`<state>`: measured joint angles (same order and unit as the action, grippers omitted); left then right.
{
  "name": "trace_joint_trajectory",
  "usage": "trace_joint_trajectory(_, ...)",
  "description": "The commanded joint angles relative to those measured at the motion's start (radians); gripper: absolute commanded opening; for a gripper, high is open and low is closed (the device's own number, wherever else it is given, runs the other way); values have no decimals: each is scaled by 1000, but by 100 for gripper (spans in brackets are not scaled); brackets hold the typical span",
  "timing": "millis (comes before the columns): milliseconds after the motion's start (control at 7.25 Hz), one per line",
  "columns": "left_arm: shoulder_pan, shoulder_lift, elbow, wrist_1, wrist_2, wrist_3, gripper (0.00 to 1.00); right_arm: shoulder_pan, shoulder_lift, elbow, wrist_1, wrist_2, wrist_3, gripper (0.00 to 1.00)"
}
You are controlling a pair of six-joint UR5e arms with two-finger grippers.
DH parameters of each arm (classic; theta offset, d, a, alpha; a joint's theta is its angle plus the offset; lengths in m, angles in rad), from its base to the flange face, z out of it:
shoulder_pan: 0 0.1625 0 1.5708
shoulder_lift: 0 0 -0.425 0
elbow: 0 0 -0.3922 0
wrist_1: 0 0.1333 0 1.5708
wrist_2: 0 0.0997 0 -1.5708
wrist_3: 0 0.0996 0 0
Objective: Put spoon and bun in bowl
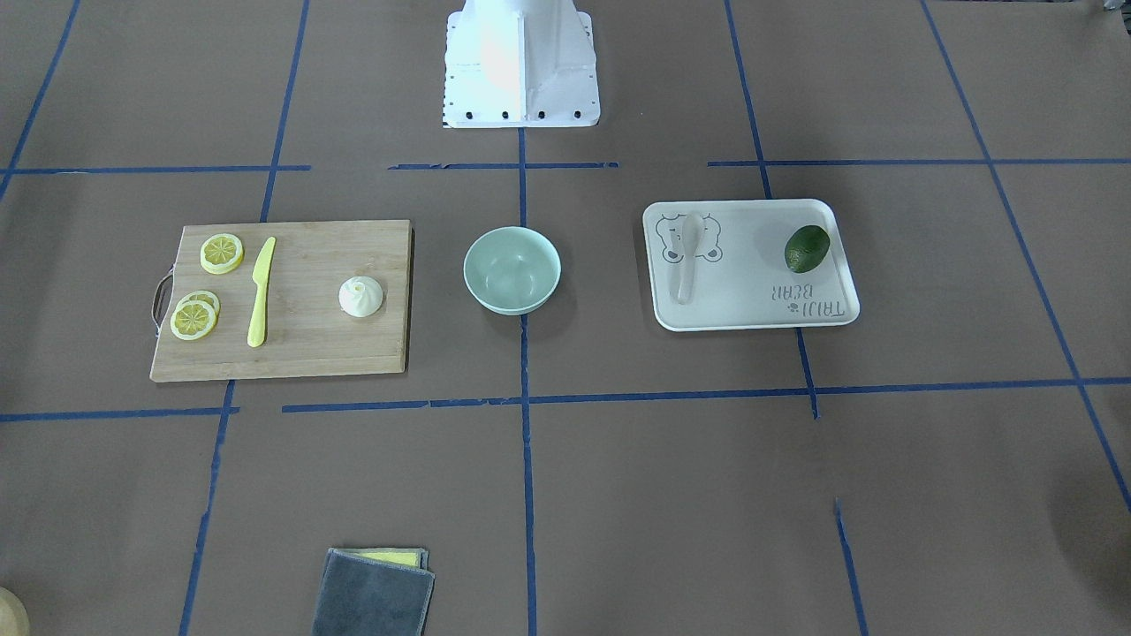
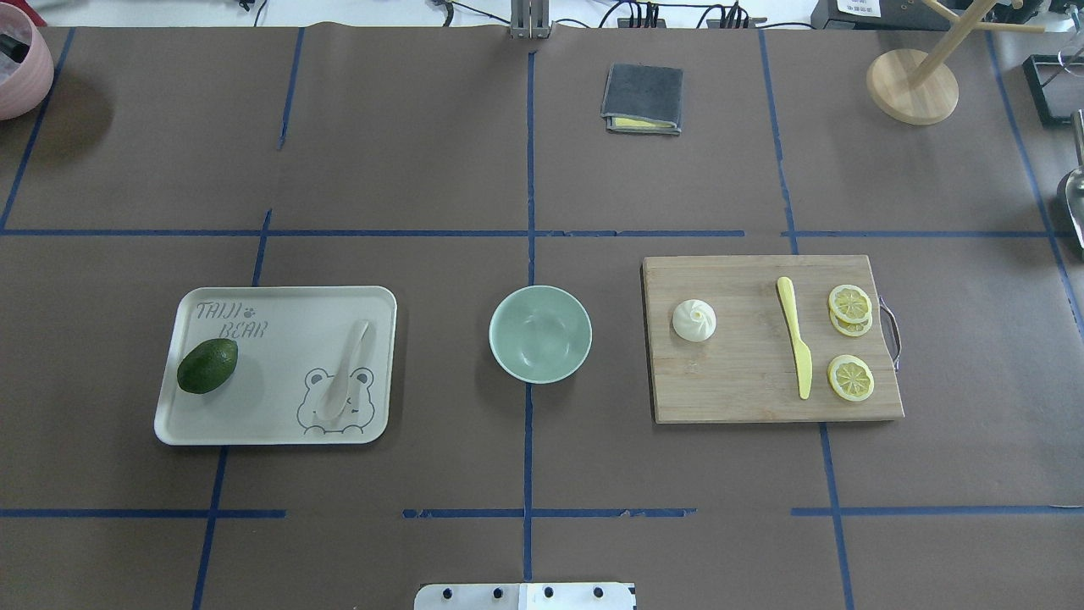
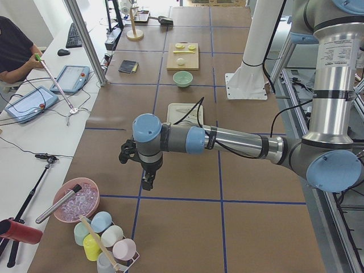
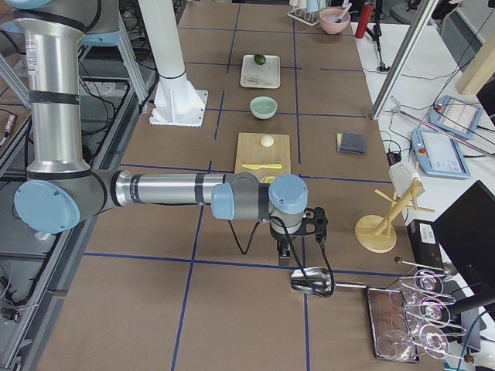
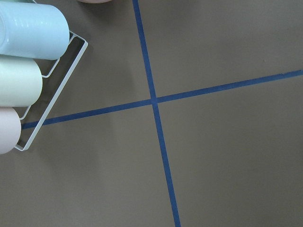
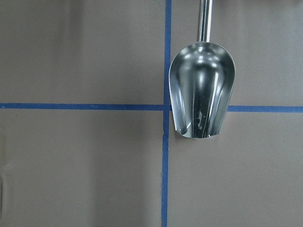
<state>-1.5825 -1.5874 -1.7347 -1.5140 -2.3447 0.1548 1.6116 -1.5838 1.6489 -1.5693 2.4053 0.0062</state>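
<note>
Counted at the middle of the table (image 2: 423,152): one pale mint-green bowl (image 2: 540,333), upright, on a blue tape line.

On the robot's left, one white tray (image 2: 279,305) printed with a bear, bearing two things. One off-white spoon (image 2: 345,373), lying flat across the bear print at the tray end nearer the bowl. One dark green avocado (image 2: 207,365), at the far end, well apart from the spoon.

On the robot's right, one wooden cutting board (image 2: 737,381), bearing five things. One white bun (image 2: 694,320), pleated top up, at the board end nearest the bowl. One yellow knife (image 2: 796,349), lying between the bun and the fruit. Three lemon slices (image 2: 850,302), two overlapping and one apart. Spoon and bun both outside the bowl.

Farther across the table, one folded grey cloth (image 2: 642,98) with a yellow layer underneath.

Left hand (image 3: 147,181), hanging above the table's left end, well apart from the tray; three pastel cups (image 5: 28,30) in a wire rack seen by its wrist camera. Cannot tell how wide apart its fingers stand, but nothing is gripped.

Right hand (image 4: 285,251), hanging above the table's right end, over one metal scoop (image 6: 202,90) lying on the tape. Cannot tell its opening either.
</note>
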Motion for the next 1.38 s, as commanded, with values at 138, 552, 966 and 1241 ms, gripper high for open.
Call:
trace_joint_trajectory(138, 166, -74, -72, -214, 11, -262, 100, -62, 22, 60, 2, -3, 96, 100)
trace_joint_trajectory(552, 497, -221, -195, -216, 109, -782, 100, -106, 123, 66, 0, 1, 186, 100)
trace_joint_trajectory(966, 857, -367, -174, -225, 333, -1238, 96, -163, 128, 103, 6, 0, 239, 100)
trace_joint_trajectory(1241, 975, -371, -111, -322, 444, -1363, 93, -225, 166, 135, 6, 0, 406, 100)
